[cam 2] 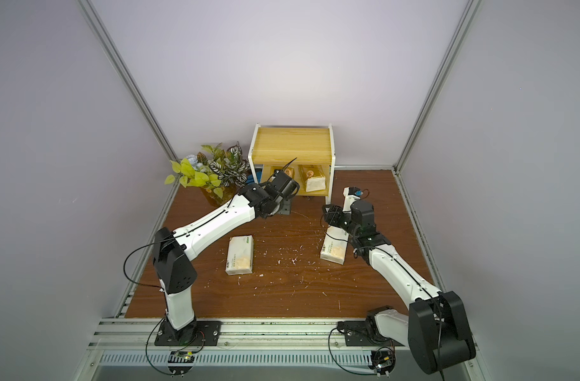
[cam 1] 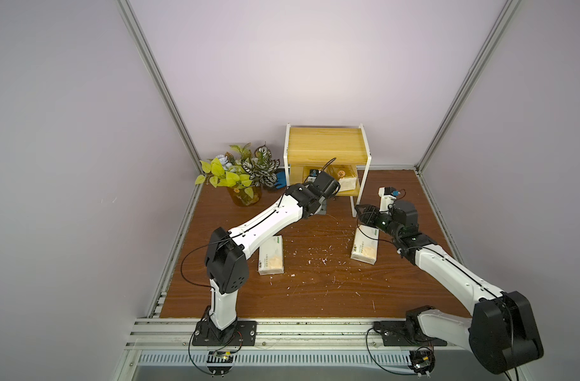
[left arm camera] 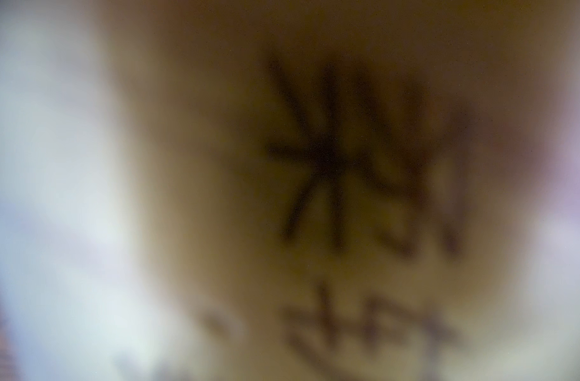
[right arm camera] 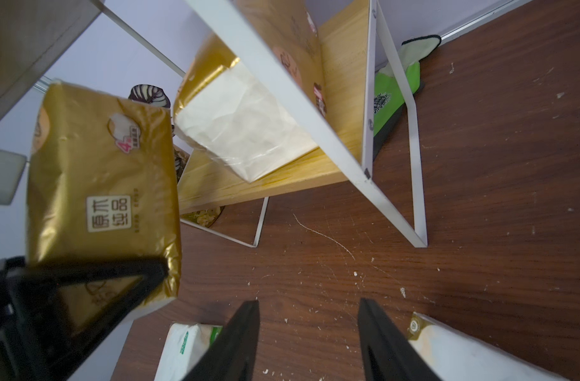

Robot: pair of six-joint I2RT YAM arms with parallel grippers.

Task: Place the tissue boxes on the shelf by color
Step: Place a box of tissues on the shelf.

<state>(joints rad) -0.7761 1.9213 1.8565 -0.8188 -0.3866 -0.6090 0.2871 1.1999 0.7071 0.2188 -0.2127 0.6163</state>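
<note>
Left gripper (right arm camera: 94, 290) tight on gold tissue pack (right arm camera: 100, 184) (by the shelf (right arm camera: 282, 178)); right gripper (right arm camera: 308, 303) spread, empty.

You're working in a robotics lab test cell, not a lived-in room. Plain lavender wall panels (cam 1: 315, 66) box in the scene, joined by bare aluminium profiles (cam 1: 159, 82). The left arm (cam 1: 265, 224) and right arm (cam 1: 453, 273) are bolted through black plates (cam 1: 245, 333) to a metal rail (cam 1: 315, 326) along the front edge of the brown wood-grain desk (cam 1: 315, 280), with a slotted cable duct (cam 1: 315, 358) below it. The homely items look like staged props on a scuffed, fleck-strewn surface: a small shelf (cam 1: 324, 142), potted plants (cam 1: 242, 171), white tissue packs (cam 1: 271, 255) and a gold tissue pack (right arm camera: 100, 181).
</note>
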